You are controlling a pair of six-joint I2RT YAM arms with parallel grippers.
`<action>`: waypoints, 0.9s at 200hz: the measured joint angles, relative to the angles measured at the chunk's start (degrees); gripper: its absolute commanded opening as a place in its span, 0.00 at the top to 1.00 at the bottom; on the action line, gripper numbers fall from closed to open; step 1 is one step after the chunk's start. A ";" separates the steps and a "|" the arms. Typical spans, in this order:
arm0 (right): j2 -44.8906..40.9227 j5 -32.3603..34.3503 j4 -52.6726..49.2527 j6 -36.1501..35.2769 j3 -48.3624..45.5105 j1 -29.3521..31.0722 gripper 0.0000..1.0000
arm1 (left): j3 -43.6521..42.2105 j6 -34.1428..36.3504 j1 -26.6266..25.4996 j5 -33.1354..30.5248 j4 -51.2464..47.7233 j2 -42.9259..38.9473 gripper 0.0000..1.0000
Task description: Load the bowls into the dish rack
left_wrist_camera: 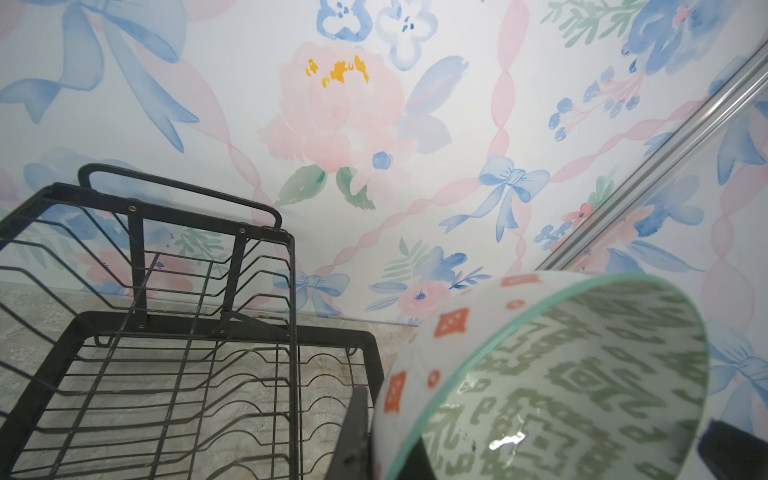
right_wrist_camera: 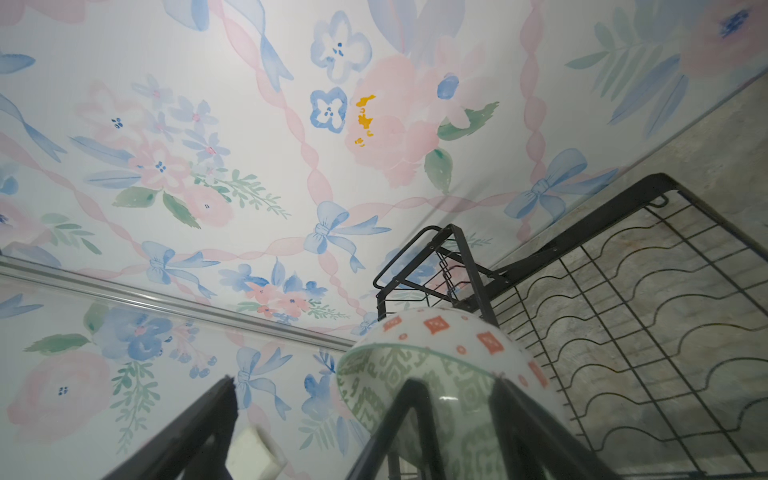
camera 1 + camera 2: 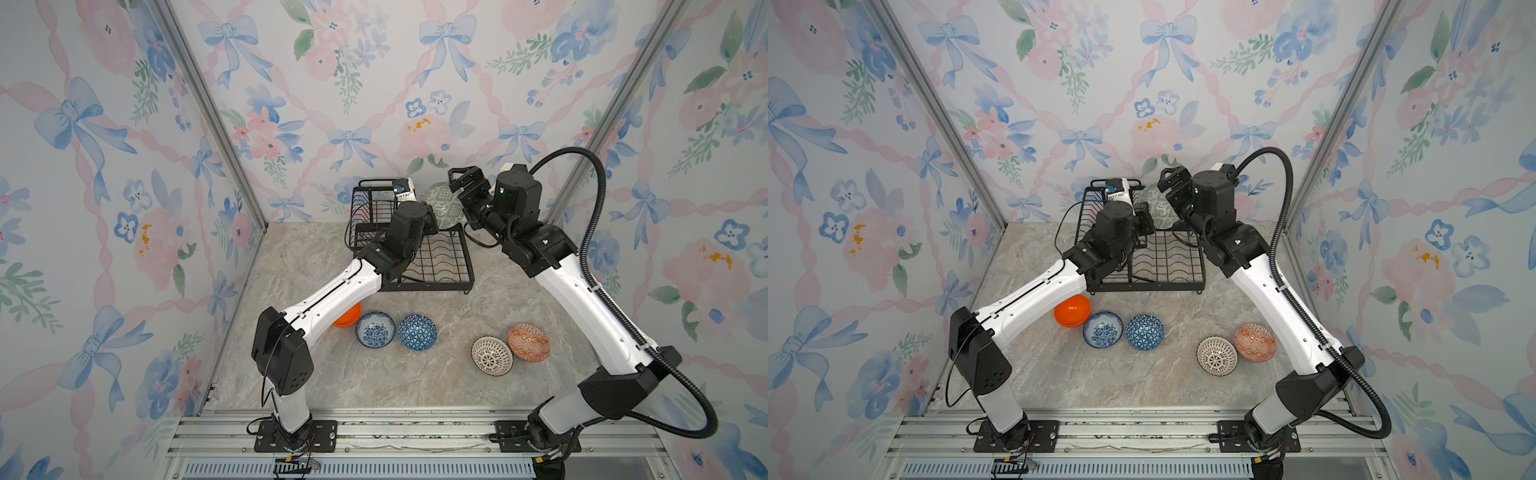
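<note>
In both top views, just right of centre, the left claw (image 3: 433,224) is clamped on a glossy pale green geometric-patterned ceramic bowl (image 3: 441,204), held on edge by the far right corner of the black wire dish rack (image 3: 429,286), the right claw (image 3: 462,179) gaping empty beside it. In the left wrist view the bowl fills the lower right, the rack's wavy-wired tray the lower left: first loading, I'd say, needing a gentle lowering into a slot. The right wrist view has it low centre, past spread jaws.

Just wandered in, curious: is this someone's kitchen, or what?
Likely a robot test booth styled as a home, not a kitchen: floral wallpaper panels in a bare aluminium frame, two robot arms bolted to a metal rail, and a dish rack on a marble-look tabletop.
</note>
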 measured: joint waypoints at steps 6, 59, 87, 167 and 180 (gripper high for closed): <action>0.31 -0.09 0.26 0.92 0.48 0.00 0.03 | -0.55 0.17 -0.22 -0.26 0.79 -0.09 1.00; 3.15 -1.64 1.75 8.24 3.82 0.00 0.03 | -1.97 1.22 -1.20 -3.26 2.91 -0.09 1.00; 3.61 -2.10 1.75 10.86 3.93 0.00 0.02 | -2.25 1.44 -1.44 -3.80 4.61 -0.13 1.00; 6.93 -3.58 2.05 18.73 3.06 -0.02 0.23 | -5.60 2.95 -2.54 -4.87 9.86 -1.95 1.00; 6.93 -3.58 2.14 19.39 2.86 0.00 0.29 | -6.12 3.15 -2.51 -5.22 10.36 -2.12 1.00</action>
